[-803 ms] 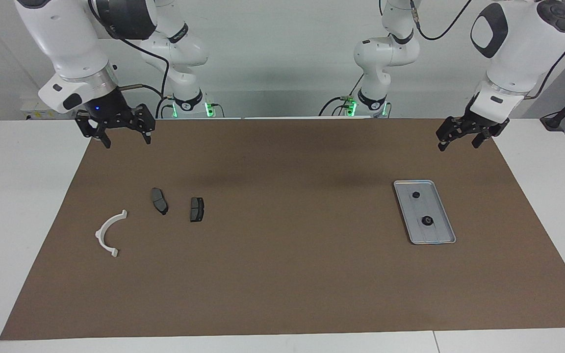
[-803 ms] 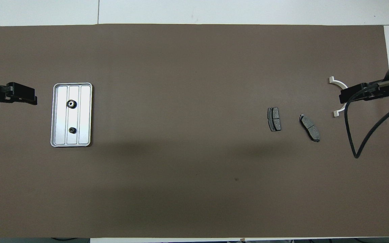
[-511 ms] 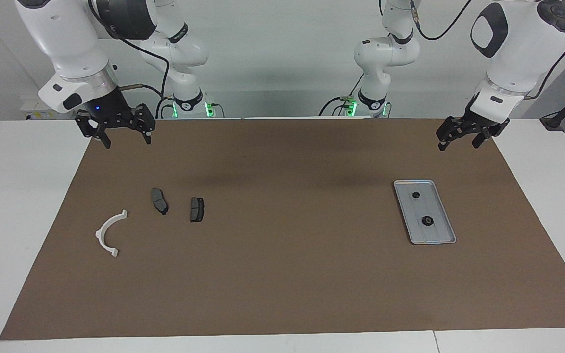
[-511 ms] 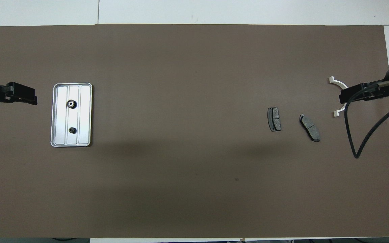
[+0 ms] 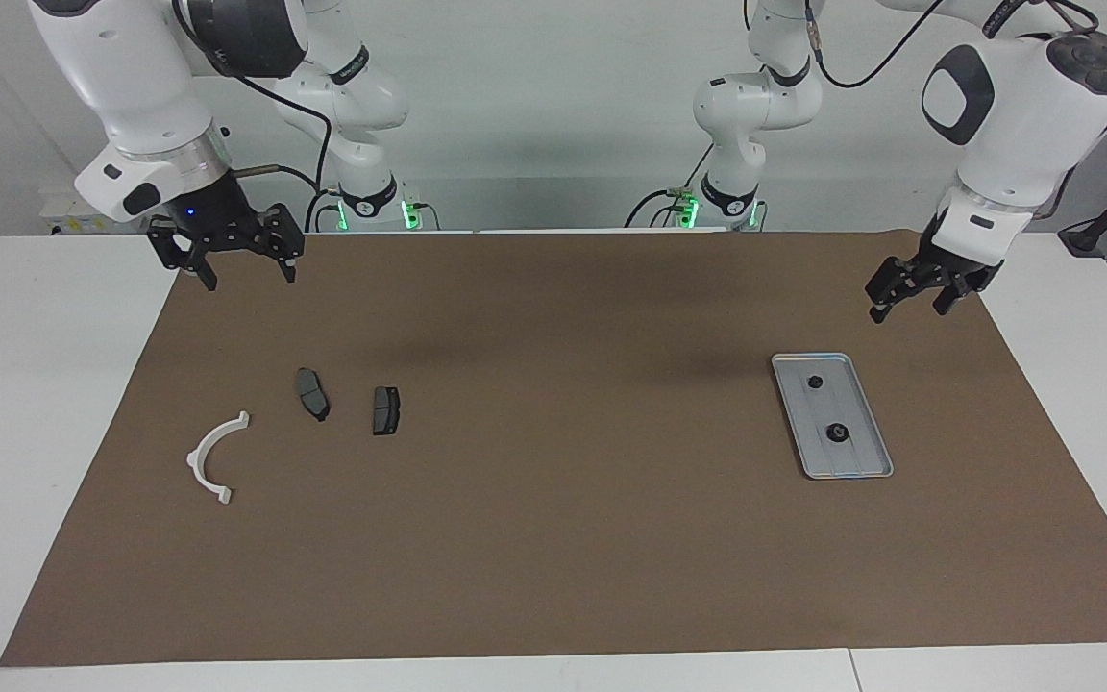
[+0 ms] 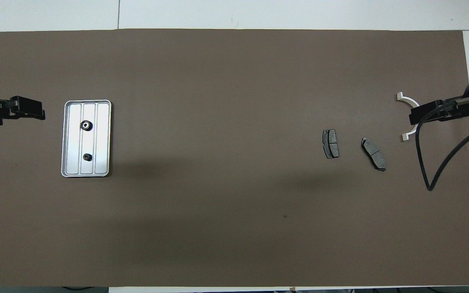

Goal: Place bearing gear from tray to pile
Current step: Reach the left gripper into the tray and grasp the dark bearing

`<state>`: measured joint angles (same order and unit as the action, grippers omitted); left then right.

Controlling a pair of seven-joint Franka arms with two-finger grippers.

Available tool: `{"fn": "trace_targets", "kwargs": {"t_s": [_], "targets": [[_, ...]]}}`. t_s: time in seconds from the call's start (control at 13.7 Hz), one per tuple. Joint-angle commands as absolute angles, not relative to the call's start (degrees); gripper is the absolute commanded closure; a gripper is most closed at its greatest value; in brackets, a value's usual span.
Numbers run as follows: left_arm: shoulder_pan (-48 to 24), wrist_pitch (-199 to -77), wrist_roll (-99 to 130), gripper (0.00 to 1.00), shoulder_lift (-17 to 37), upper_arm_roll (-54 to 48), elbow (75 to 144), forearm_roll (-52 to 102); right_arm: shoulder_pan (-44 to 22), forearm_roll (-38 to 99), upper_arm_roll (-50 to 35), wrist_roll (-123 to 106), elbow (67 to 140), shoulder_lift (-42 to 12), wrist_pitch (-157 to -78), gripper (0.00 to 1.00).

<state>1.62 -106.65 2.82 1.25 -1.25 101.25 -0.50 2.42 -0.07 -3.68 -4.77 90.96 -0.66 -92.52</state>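
A: What is laid out on the desk?

B: A brown mat (image 5: 553,481) is spread over most of the white desk (image 5: 25,404). Toward the left arm's end of the mat a silver tray (image 5: 863,428) with a raised rim and lengthwise ribs is set flat. Two small dark bearing gears are carried in it: a larger gear (image 5: 837,433) toward the tray's end farther from the robots, and a smaller gear (image 5: 814,382) toward its nearer end.

A: And the pile?

B: It is found toward the right arm's end of the mat, well apart from the tray. A white half-ring bracket (image 5: 210,459) is placed closest to that end, and two dark grey brake pads (image 5: 312,394) (image 5: 386,410) are laid beside it, a little nearer to the robots. None of the three is seen touching another.

A: How are the grippers held?

B: The left gripper (image 5: 913,296) is raised over the mat at the left arm's end, well in from the edge closest to the robots; its fingers are spread and nothing is held. The right gripper (image 5: 242,269) is raised over the mat at the right arm's end, fingers likewise spread wide and empty. Nothing on the desk is touched by either gripper.
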Motion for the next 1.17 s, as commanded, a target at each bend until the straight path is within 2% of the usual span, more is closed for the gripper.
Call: {"fn": "trace_targets", "kwargs": {"t_s": [0.0, 0.22, 0.66, 0.8, 1.1], "targets": [[1.49, -116.68, -0.35, 0.0, 3.15, -0.18, 107.91, -0.09, 2.72, 1.41, -3.69, -3.78, 91.41, -0.53, -93.43, 0.0], [1.58, -123.82, -0.53, 0.0, 6.67, -0.18, 110.39, -0.18, 2.72, 1.41, -3.69, -3.78, 91.41, -0.53, -93.43, 0.0], [0.35, -131.21, 7.03, 0.0, 17.92, -0.18, 110.39, -0.09, 2.72, 1.41, -3.69, -3.78, 91.41, -0.53, -93.43, 0.0], [1.05, -132.18, 6.6, 0.05, 18.98, -0.18, 110.3, -0.17, 2.72, 1.41, -3.69, -3.87, 91.49, -0.53, -93.43, 0.0], [0.97, -133.59, 6.94, 0.08, 19.86, -0.18, 110.56, -0.17, 2.72, 1.41, -3.69, -3.78, 91.41, -0.53, -93.34, 0.0]]}}
